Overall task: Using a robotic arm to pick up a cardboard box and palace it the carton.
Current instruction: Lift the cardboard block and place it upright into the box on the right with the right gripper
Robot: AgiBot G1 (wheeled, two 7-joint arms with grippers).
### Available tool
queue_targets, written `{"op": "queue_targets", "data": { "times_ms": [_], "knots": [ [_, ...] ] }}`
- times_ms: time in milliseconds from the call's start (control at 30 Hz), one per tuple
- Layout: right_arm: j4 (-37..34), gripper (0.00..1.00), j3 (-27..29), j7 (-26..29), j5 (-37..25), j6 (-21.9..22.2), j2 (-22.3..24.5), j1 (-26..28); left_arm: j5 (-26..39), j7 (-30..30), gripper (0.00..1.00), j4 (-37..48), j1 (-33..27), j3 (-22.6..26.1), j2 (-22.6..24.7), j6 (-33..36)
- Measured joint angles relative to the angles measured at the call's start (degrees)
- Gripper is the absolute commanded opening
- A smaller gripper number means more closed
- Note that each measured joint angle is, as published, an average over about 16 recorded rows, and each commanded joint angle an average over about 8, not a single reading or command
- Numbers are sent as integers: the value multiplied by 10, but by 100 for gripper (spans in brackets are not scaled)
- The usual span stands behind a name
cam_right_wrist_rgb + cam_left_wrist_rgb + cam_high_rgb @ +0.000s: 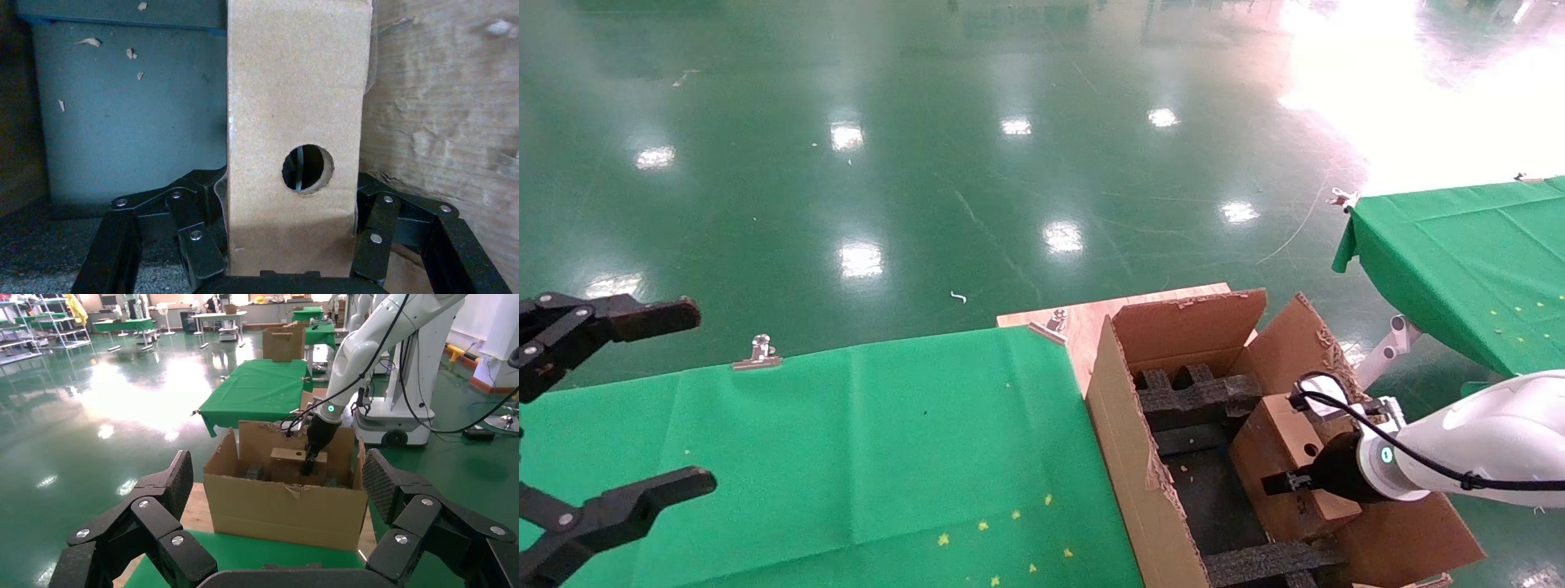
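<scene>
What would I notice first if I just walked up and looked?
The big torn carton beside the green-covered table. Inside it, the right tool on its white arm grips the small cardboard box with the round hole. The left tool hangs open over the table.

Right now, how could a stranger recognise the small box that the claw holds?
Find the large brown corrugated carton beside the green table. Inside it, the right claw grips a small flat brown cardboard box; unlike the black foam inserts, it has a round hole.

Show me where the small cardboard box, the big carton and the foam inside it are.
cardboard box (1275, 445), head view, its broad brown side.
carton (1120, 433), head view, its near left wall.
black foam inserts (1197, 398), head view, the upper block.
</scene>
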Motion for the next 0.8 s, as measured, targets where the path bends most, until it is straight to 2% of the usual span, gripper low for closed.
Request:
{"op": "queue_targets", "data": {
  "times_ms": [133,167,200,800],
  "knots": [
    [-8,81,1,-10,11,1,-5,-5,0,0,100,0,0,0,0,0],
    [-10,93,1,-11,13,2,-6,-6,0,0,100,0,0,0,0,0],
    [-11,100,1,-12,14,2,-6,-6,0,0,100,0,0,0,0,0],
    [-4,100,3,-11,12,-3,-2,4,0,0,100,0,0,0,0,0]
  ]
}}
